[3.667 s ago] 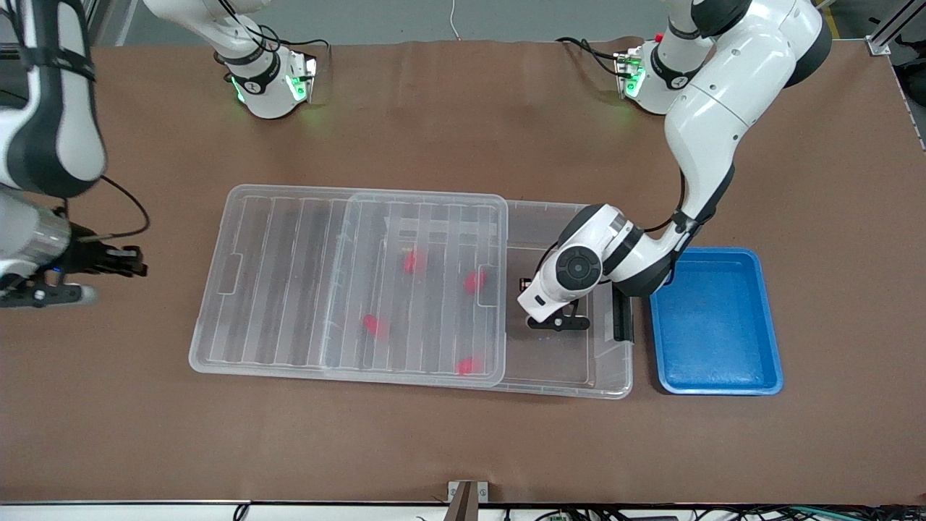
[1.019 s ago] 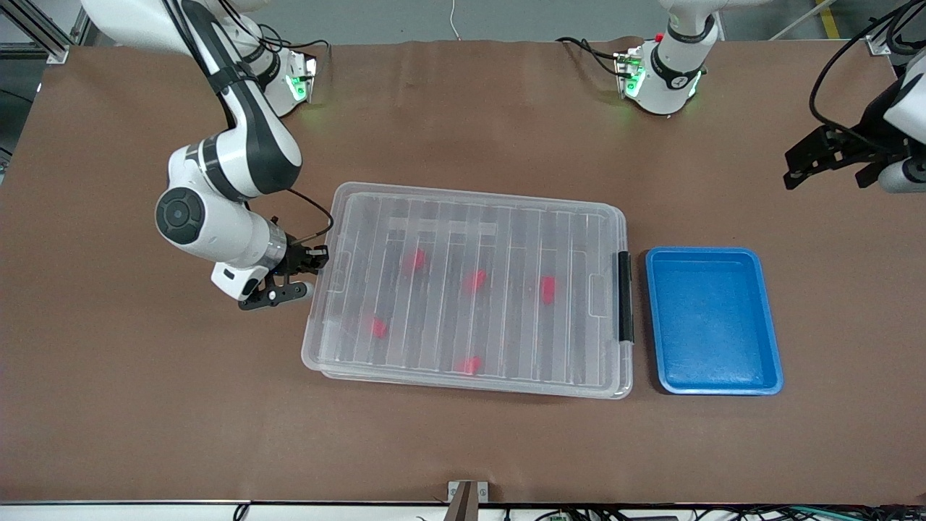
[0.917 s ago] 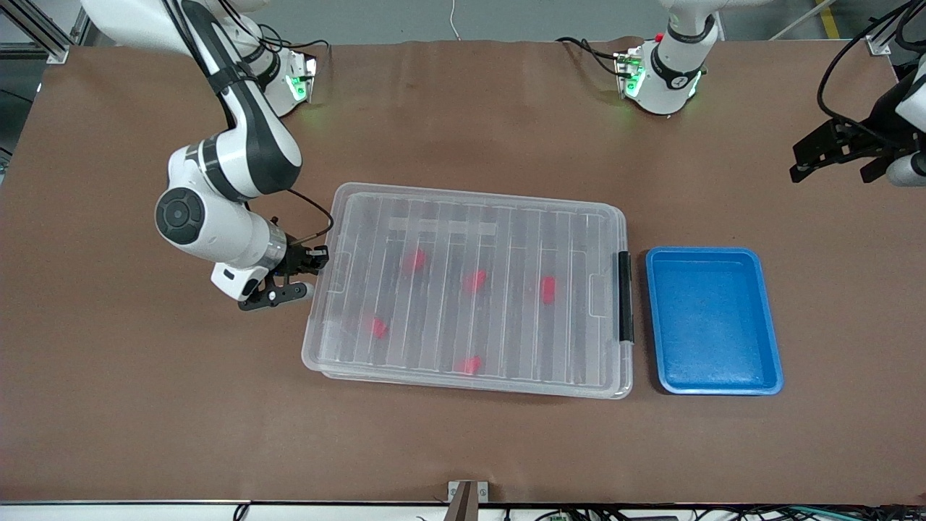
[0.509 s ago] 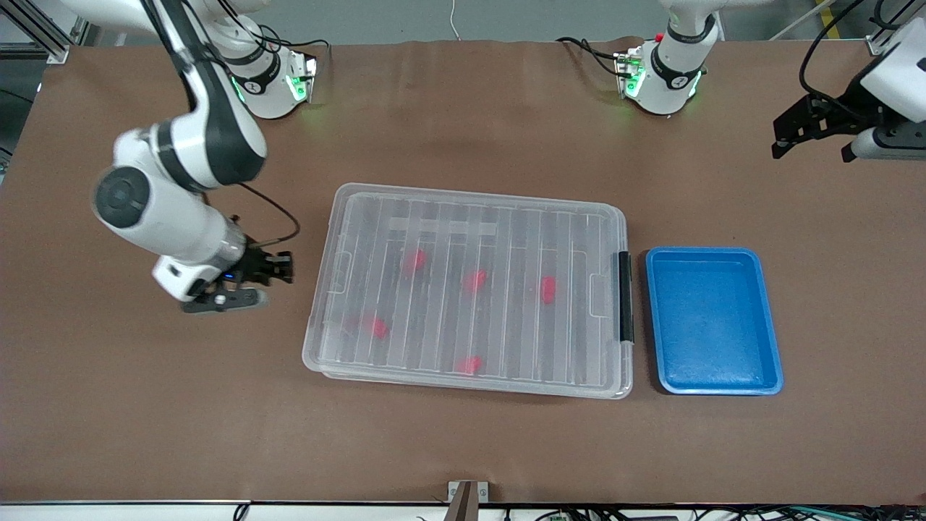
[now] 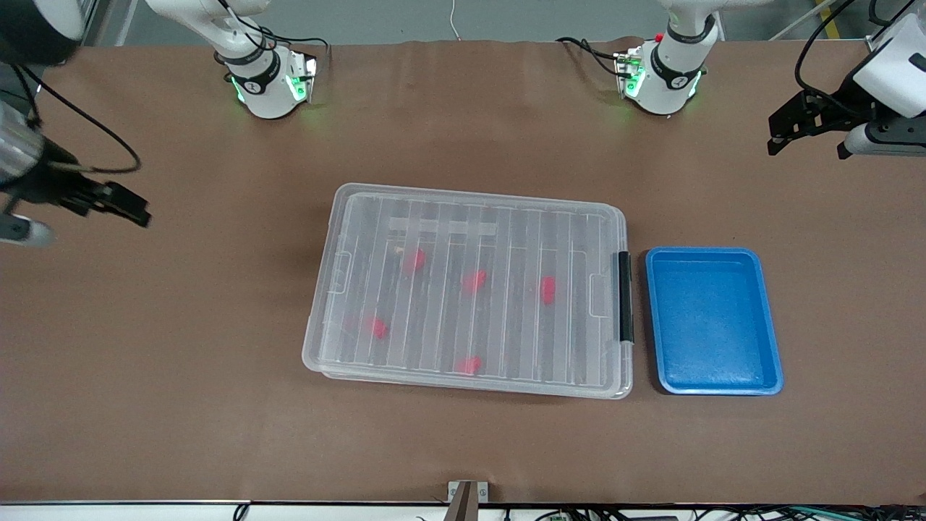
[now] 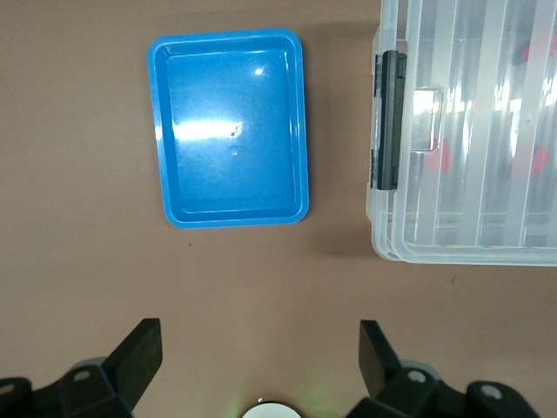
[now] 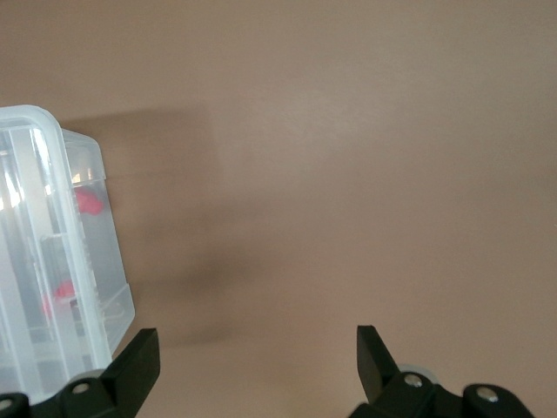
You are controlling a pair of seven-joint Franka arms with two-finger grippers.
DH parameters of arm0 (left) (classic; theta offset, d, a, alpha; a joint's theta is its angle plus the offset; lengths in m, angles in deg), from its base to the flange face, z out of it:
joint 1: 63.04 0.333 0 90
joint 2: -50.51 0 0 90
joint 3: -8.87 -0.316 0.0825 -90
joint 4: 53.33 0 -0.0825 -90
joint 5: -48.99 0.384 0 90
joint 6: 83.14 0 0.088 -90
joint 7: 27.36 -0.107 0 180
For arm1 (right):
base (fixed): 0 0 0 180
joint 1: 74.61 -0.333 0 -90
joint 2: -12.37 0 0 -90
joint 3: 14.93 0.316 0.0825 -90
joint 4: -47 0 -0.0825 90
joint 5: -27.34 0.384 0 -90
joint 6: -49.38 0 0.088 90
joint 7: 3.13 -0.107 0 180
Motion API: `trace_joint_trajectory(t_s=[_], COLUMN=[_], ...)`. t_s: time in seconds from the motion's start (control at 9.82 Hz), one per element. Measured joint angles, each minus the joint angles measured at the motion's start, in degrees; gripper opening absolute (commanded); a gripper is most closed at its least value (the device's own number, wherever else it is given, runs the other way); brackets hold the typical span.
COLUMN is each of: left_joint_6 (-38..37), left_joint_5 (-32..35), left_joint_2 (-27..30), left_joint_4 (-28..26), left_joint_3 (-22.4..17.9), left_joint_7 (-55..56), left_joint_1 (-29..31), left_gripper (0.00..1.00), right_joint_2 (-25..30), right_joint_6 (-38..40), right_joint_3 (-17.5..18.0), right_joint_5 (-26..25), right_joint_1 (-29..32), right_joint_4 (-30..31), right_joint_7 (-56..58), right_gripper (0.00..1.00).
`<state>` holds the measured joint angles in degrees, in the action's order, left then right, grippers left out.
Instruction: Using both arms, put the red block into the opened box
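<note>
The clear box (image 5: 318, 360) lies mid-table with its ribbed lid (image 5: 506, 239) covering it fully. Several red blocks show through the lid. The red block (image 5: 548, 289) nearest the black strip (image 5: 623, 297) lies inside; the left wrist view catches it too (image 6: 444, 157). My left gripper (image 5: 785, 132) hangs open and empty over bare table at the left arm's end, its fingers wide apart (image 6: 259, 340). My right gripper (image 5: 134, 210) hangs open and empty over bare table at the right arm's end (image 7: 257, 341), well apart from the box's corner (image 7: 52, 261).
A blue tray (image 5: 712, 322) with nothing in it sits beside the box's black-strip end, also seen as the blue tray (image 6: 231, 126) in the left wrist view. Both arm bases stand along the table's edge farthest from the front camera. Brown tabletop surrounds the box.
The lid now covers the box with the red block inside. My right gripper opened, let go of the lid's end and swung away toward the right arm's end. The left arm rose high and moved away from the box.
</note>
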<state>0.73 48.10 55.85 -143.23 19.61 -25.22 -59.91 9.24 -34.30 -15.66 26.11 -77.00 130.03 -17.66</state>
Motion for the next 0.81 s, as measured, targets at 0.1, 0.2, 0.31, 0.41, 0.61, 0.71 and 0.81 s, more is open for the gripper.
trace_joint_trajectory(t_s=[0.1,0.2,0.31,0.41,0.61,0.71,0.81], left_joint_6=[0.0,0.0,0.0,0.0,-0.1,-0.1,-0.1], left_joint_5=[0.0,0.0,0.0,0.0,0.0,0.0,0.1], left_joint_2=[0.0,0.0,0.0,0.0,0.0,0.0,0.0], left_joint_4=[0.0,0.0,-0.1,-0.1,-0.1,-0.1,-0.1], left_joint_3=[0.1,0.2,0.2,0.2,0.2,0.2,0.2], left_joint_7=[0.0,0.0,0.0,0.0,0.0,0.0,0.0], left_joint_1=[0.0,-0.1,-0.1,-0.1,0.0,0.0,0.0], left_gripper=[1.00,1.00,1.00,1.00,1.00,1.00,1.00], right_joint_2=[0.1,0.1,0.0,-0.3,-0.3,0.1,0.8], right_joint_6=[4.4,6.6,6.9,6.3,3.0,1.8,0.5], right_joint_3=[-0.3,-0.3,-0.3,-0.3,0.1,0.6,0.8], right_joint_5=[0.0,0.0,0.0,0.0,0.1,0.1,0.1], right_joint_1=[1.4,3.8,6.4,8.3,8.6,8.3,8.1], right_joint_4=[-3.3,-4.5,-4.3,-3.5,-1.5,-0.5,0.8], right_joint_7=[0.1,1.7,4.4,6.8,8.3,8.3,8.3], right_gripper=[1.00,1.00,1.00,1.00,1.00,1.00,1.00])
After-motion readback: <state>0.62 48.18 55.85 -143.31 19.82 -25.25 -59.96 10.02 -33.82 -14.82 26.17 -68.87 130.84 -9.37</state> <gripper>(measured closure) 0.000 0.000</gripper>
